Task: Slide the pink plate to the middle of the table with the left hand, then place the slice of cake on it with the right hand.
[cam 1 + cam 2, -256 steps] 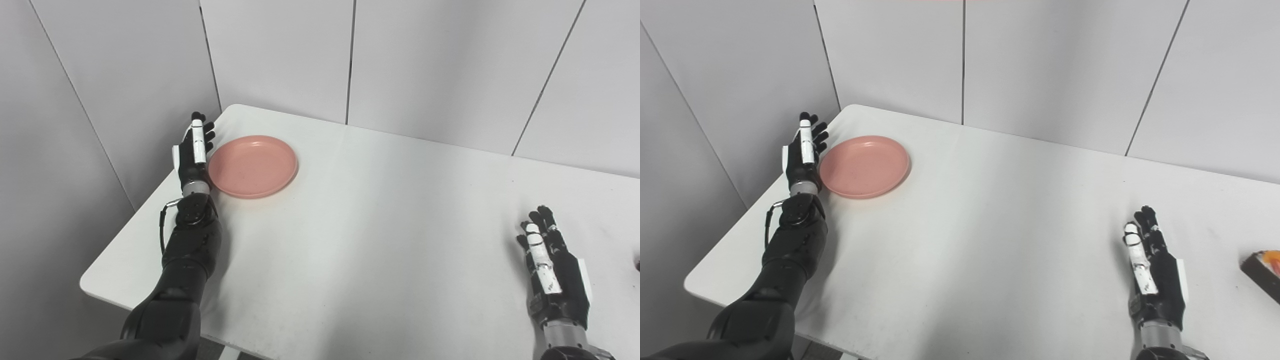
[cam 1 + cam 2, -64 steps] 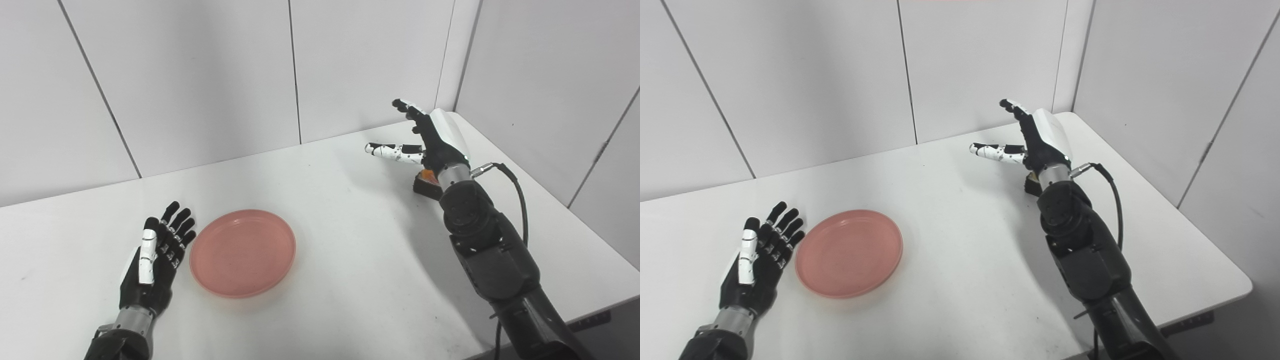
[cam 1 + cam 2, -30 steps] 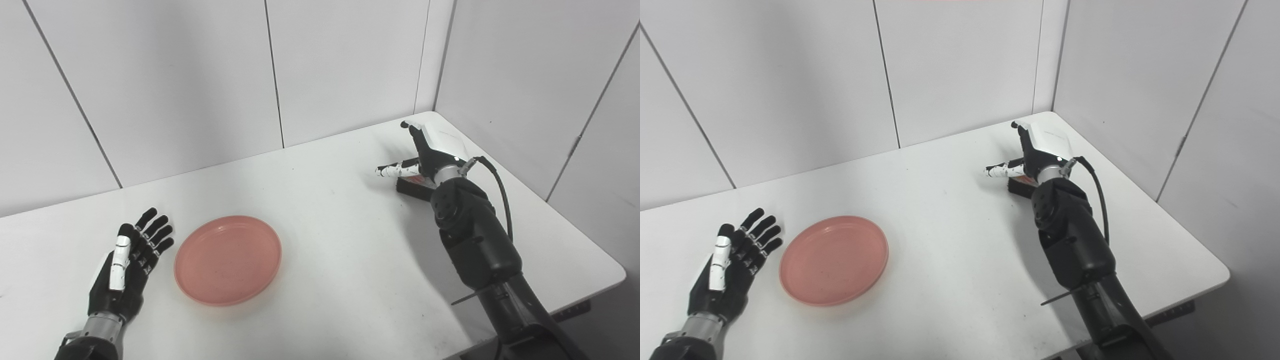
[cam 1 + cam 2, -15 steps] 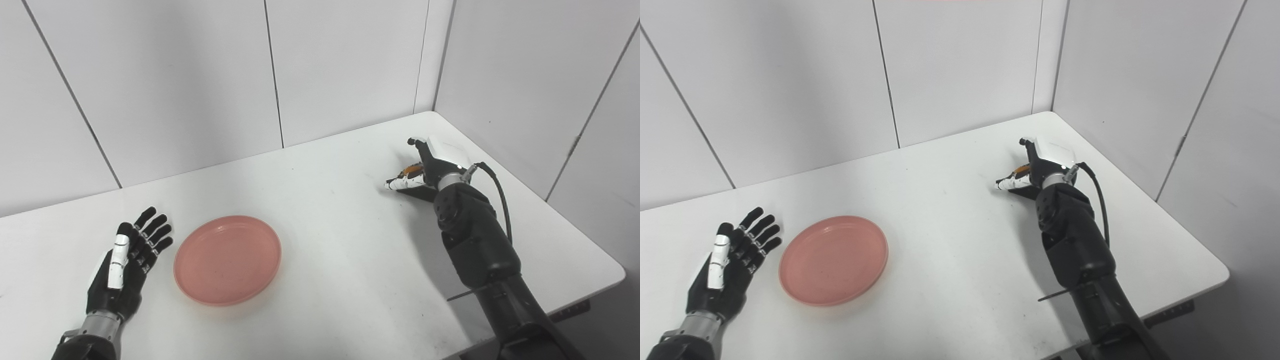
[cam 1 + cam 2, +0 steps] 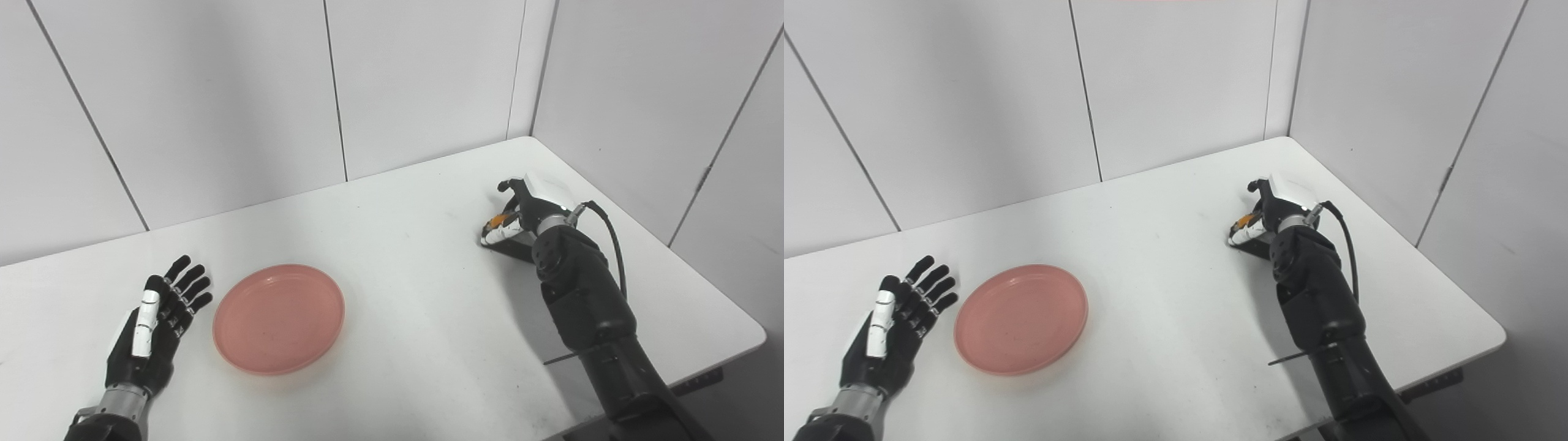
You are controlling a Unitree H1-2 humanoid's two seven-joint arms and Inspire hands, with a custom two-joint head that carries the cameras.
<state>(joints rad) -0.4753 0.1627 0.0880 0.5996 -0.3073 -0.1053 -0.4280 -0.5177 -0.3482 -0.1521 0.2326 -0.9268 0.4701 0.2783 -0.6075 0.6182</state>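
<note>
Grasp step: right hand curls around the cake slice, apparently pinching it. Left hand lies spread beside the pink plate. Next likely needs a lift toward the plate.

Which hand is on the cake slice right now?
The right hand, fingers curled over the cake slice near the table's far right corner. The left hand lies open beside the pink plate.

plate left, cake far right
</note>
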